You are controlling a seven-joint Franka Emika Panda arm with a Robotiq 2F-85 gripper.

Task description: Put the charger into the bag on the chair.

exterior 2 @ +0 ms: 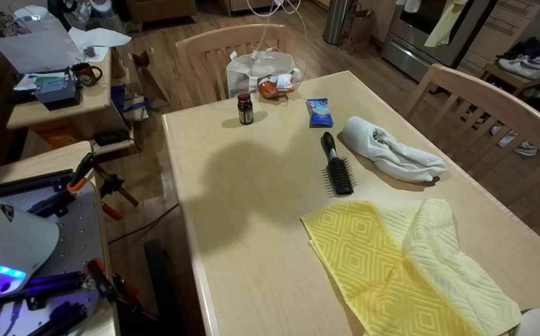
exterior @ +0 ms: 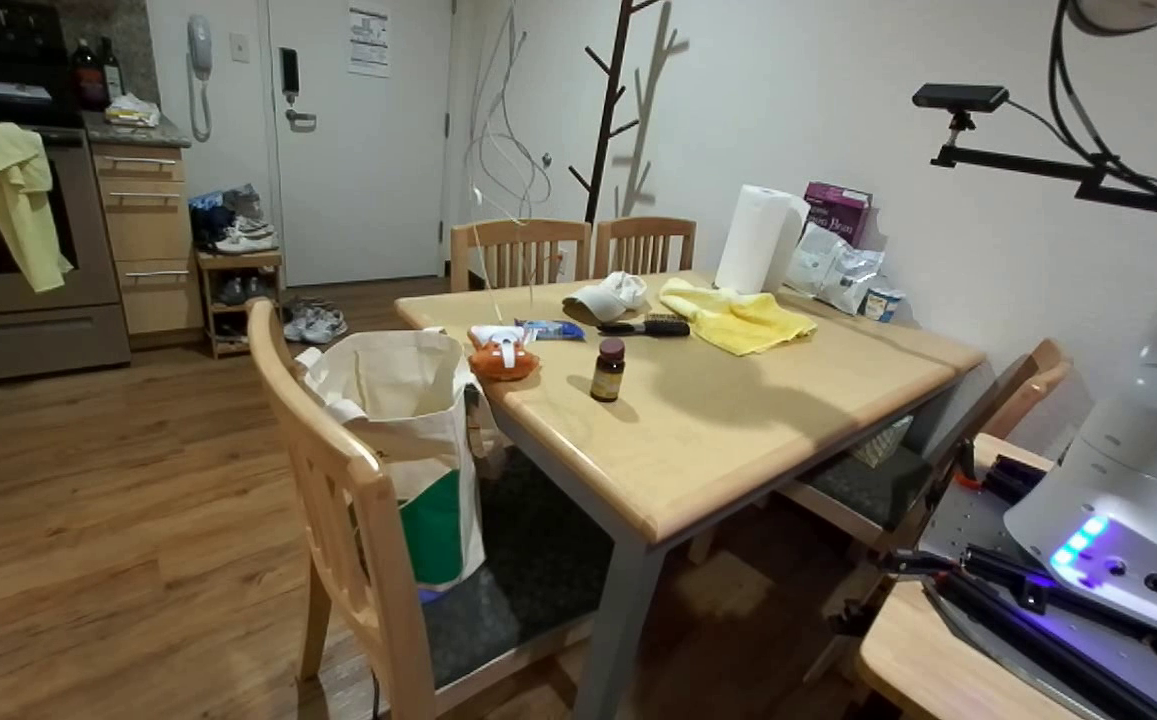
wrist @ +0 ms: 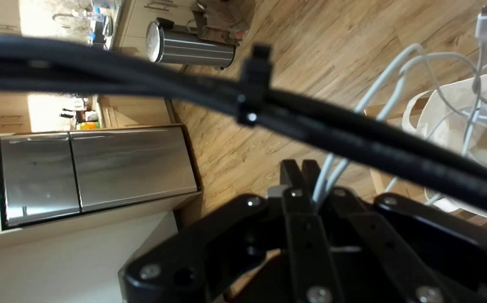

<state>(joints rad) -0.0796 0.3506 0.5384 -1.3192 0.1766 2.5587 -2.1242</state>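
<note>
Wooden floor [exterior: 168, 500], white cable [wrist: 369, 96] in tool [wrist: 301, 168]

Bag [exterior: 438, 440] on chair [exterior: 528, 575]; on table [exterior 2: 251, 186], in an exterior view, bottle [exterior 2: 245, 110] left of packet [exterior 2: 320, 113], brush [exterior 2: 340, 173] left of cap [exterior 2: 391, 153], towel [exterior 2: 391, 266] before both.

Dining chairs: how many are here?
4: one chair under the tote bag, a second chair partly hidden near the robot, a third chair and fourth chair across the table from it. More may be hidden.

On the wooden table [exterior: 798, 430] I see an upright bottle [exterior: 608, 374], orange-and-white item [exterior: 491, 363], blue packet [exterior 2: 320, 113], black hairbrush [exterior 2: 340, 176], white cap [exterior 2: 382, 148], rumpled yellow cloth [exterior: 743, 320], standing paper-towel roll [exterior: 750, 240], small tub [exterior: 882, 304], and a plastic pouch [exterior: 831, 272] before a purple box [exterior: 841, 210].
</note>
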